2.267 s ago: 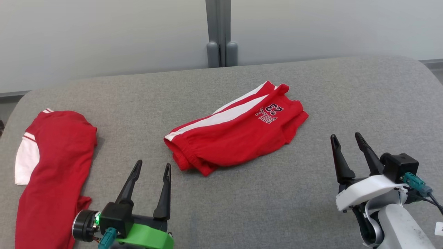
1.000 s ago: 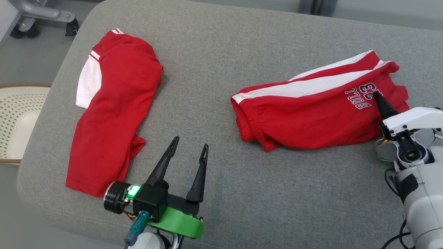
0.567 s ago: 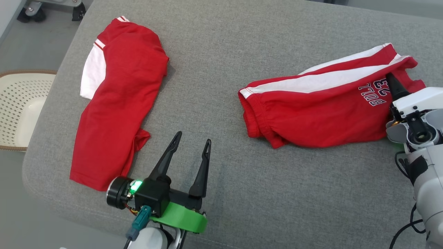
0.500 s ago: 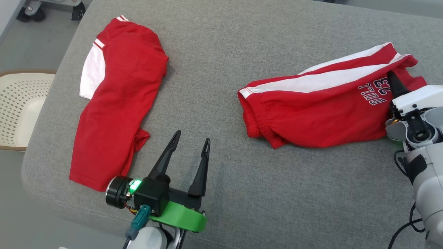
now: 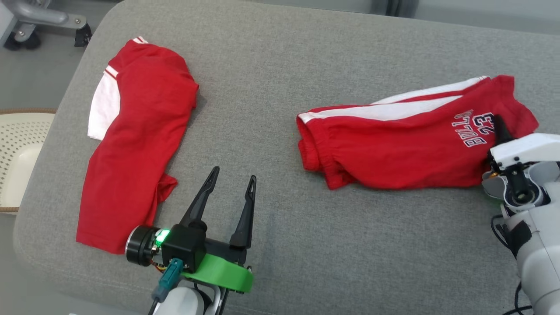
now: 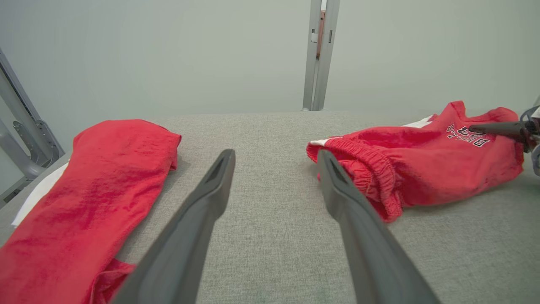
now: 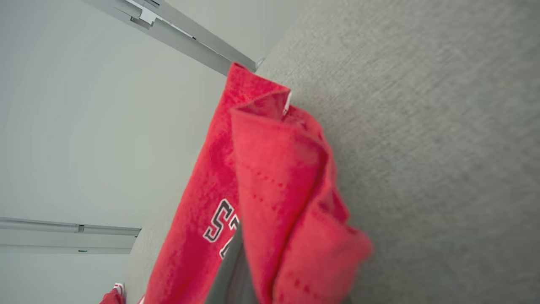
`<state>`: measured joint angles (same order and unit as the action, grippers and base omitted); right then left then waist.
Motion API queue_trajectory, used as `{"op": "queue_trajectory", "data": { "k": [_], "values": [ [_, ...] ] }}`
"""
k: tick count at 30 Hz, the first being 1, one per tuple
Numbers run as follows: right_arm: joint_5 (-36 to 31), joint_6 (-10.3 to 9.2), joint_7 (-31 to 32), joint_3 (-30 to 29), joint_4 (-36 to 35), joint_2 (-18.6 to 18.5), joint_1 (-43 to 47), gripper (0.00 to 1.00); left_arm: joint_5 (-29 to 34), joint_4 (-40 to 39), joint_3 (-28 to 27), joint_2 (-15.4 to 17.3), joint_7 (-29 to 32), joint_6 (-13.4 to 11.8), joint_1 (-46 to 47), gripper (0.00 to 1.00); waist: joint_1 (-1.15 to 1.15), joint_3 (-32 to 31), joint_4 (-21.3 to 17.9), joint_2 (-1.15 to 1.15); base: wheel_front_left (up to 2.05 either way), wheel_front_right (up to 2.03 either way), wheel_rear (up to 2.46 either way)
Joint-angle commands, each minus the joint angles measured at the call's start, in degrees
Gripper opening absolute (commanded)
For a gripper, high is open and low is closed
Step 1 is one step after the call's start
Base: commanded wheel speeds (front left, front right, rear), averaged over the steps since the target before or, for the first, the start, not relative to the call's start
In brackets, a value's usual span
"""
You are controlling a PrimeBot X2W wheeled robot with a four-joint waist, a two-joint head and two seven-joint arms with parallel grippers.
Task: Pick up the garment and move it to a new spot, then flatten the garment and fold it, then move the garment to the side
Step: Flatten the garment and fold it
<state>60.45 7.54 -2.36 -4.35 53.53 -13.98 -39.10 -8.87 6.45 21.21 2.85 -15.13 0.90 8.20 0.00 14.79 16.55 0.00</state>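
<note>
The garment, red shorts (image 5: 393, 144) with white side stripes and a "BULLS 23" print, lies on the grey padded surface (image 5: 284, 65), right of centre. My right gripper (image 5: 496, 124) is shut on the shorts' right end beside the print, and the cloth there is bunched and raised. In the right wrist view the shorts (image 7: 274, 177) fold over one dark finger (image 7: 228, 274). My left gripper (image 5: 233, 173) stands open over bare surface near the front edge, left of the waistband. The left wrist view shows the open left gripper (image 6: 275, 155), the shorts (image 6: 422, 169) and the right gripper (image 6: 474, 126).
A red shirt (image 5: 140, 131) with a white sleeve lies flat on the surface's left part, also in the left wrist view (image 6: 97, 177). A cream perforated basket (image 5: 17, 148) stands on the floor beyond the left edge. A grey wheeled frame (image 5: 39, 19) is at the far left.
My right gripper has shut on the shorts' right end and drawn it to the right, bunching the cloth. The head camera shifted. The left gripper stayed open in place.
</note>
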Motion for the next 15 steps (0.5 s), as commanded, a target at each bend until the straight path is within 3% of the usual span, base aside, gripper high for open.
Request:
{"op": "queue_trajectory", "data": {
  "k": [1, 15],
  "values": [
    [0.7, -0.1, -1.6, -0.5, 0.3, -1.3, 2.6, 0.0, 0.5, 0.2, -0.4, 0.1, 0.0, 0.2, -0.6, 1.0, 0.0, -1.6, -1.7, 0.0, 0.0, 0.0, 0.0],
    [-0.4, -0.05, -11.5, -1.5, 2.4, -4.4, 12.2, 0.0, 1.1, 0.8, -3.2, 0.1, 0.0, 1.5, -4.3, 1.0, 0.0, -8.1, -8.8, 0.0, 0.0, 0.0, 0.0]
  ]
}}
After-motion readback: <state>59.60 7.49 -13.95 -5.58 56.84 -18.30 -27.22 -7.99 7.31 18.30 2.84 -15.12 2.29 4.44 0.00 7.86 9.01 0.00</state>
